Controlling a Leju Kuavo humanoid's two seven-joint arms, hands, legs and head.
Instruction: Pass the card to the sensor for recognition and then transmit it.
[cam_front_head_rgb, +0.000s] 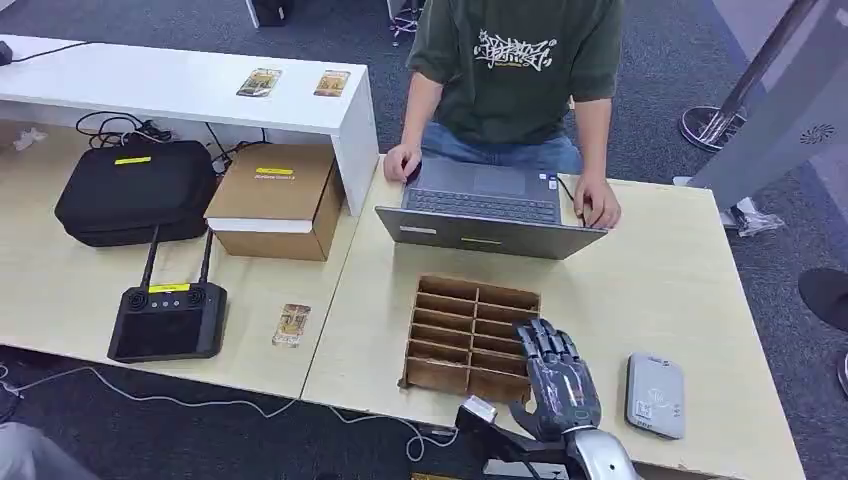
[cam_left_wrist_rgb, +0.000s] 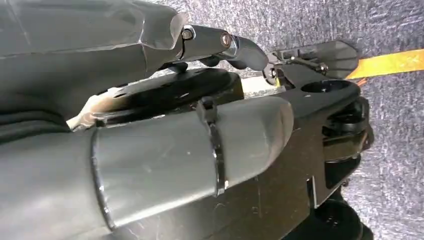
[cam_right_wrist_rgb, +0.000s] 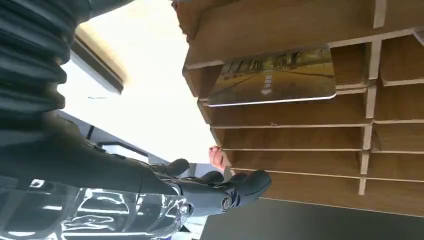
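Observation:
A card (cam_right_wrist_rgb: 280, 75) with a road picture stands in one slot of the wooden slotted organizer (cam_right_wrist_rgb: 300, 140). My right hand (cam_front_head_rgb: 555, 385) hovers over the organizer's (cam_front_head_rgb: 478, 287) near right corner with its fingers stretched out and nothing in them. In the right wrist view its dark fingers (cam_right_wrist_rgb: 240, 187) stay apart from the card. The grey card sensor (cam_front_head_rgb: 655, 395) lies flat on the table to the right of this hand. My left hand (cam_left_wrist_rgb: 165, 150) hangs beside my body over the carpet and holds nothing.
A person sits at a laptop (cam_front_head_rgb: 485, 205) just behind the organizer. Another card (cam_front_head_rgb: 291, 324) lies on the left table beside a black controller (cam_front_head_rgb: 167, 318). A cardboard box (cam_front_head_rgb: 275, 198) and a black case (cam_front_head_rgb: 135, 190) sit further back. Two cards (cam_front_head_rgb: 259, 82) rest on the white shelf.

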